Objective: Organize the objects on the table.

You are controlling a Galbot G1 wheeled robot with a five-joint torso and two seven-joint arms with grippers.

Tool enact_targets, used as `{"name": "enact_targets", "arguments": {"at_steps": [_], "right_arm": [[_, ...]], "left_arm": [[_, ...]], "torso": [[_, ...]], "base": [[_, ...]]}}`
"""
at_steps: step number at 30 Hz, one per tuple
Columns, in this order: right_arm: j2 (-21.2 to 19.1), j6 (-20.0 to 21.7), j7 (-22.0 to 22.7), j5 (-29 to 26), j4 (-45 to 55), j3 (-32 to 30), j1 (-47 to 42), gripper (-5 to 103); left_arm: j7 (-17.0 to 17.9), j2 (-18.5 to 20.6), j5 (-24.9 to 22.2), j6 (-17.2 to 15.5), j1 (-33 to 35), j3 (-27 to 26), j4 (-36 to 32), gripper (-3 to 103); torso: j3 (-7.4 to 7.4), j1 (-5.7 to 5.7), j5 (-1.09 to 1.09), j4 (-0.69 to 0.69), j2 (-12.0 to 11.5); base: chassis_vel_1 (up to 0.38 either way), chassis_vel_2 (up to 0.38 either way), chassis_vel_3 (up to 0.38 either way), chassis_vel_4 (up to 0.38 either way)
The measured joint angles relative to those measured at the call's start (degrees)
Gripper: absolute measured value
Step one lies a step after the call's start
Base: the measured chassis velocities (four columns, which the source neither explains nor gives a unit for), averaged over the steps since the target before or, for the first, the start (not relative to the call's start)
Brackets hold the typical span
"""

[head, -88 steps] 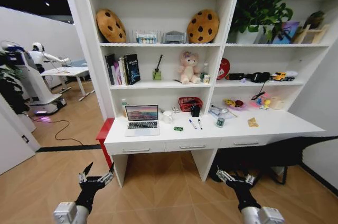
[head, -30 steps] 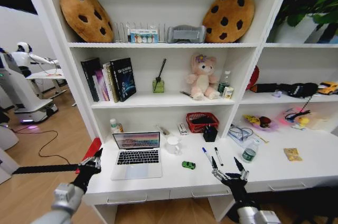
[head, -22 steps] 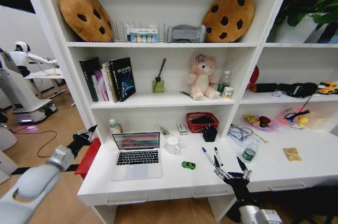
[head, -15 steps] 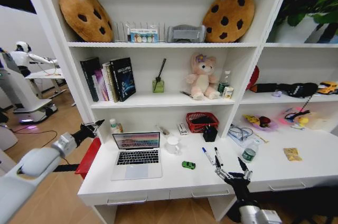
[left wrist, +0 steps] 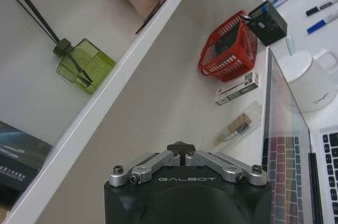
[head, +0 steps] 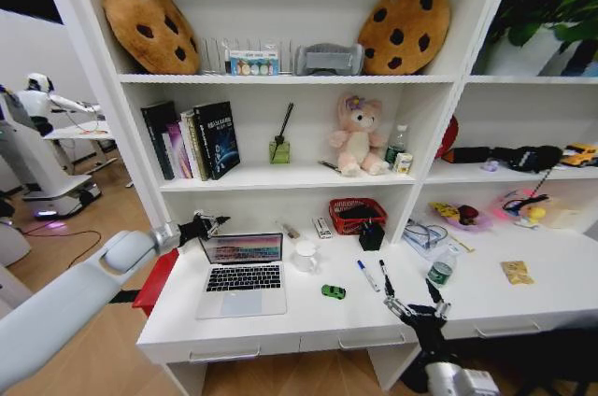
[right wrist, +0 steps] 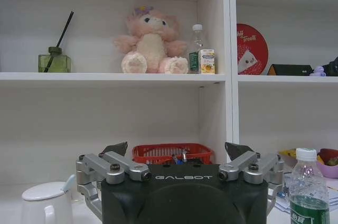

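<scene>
White desk top is carrying everything the job concerns, and the laptop serves as the landmark. Nearest the camera, the right gripper is hovering at the desk's front edge, well to the right of the laptop, its fingers spread and grasping nothing. Between it and the laptop the green toy car and two marker pens are lying loose; farther right sit the green-labelled plastic bottle and the yellow snack packet. Judging by the left gripper's place by the open lid, the laptop is about to be closed. At the laptop's rear left corner the left gripper is reaching in beside the open lid, empty; its fingers are shut. Behind the laptop and to its right, a red basket is holding some dark items, and a black pen holder is standing just beside it.
</scene>
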State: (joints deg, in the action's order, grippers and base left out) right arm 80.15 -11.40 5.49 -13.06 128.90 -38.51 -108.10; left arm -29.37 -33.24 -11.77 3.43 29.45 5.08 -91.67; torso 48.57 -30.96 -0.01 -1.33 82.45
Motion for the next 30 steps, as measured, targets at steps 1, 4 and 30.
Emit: {"name": "enact_targets", "arguments": {"at_steps": [1, 4, 30], "right_arm": [[0.2, -0.1, 0.0, 0.1, 0.0, 0.0, -0.2, 100], [0.5, -0.4, 0.0, 0.3, 0.0, -0.2, -0.5, 100], [3.1, -1.5, -0.2, 1.6, -0.4, -0.2, -1.8, 100]], "left_arm": [[-2.1, -0.2, 1.3, 0.9, -1.9, 1.0, 1.3, 0], [-5.1, -0.3, 3.9, 2.4, -4.0, 1.9, 3.0, 0], [-40.7, 2.8, 4.6, 11.5, -10.5, 9.3, 0.6, 0]], "torso": [[0.0, 0.0, 0.01, 0.0, 0.0], [-0.01, 0.0, 0.01, 0.01, 0.0], [-0.01, 0.01, 0.0, 0.01, 0.0]], "base": [[0.0, 0.0, 0.0, 0.0], [0.0, 0.0, 0.0, 0.0], [0.0, 0.0, 0.0, 0.0]]}}
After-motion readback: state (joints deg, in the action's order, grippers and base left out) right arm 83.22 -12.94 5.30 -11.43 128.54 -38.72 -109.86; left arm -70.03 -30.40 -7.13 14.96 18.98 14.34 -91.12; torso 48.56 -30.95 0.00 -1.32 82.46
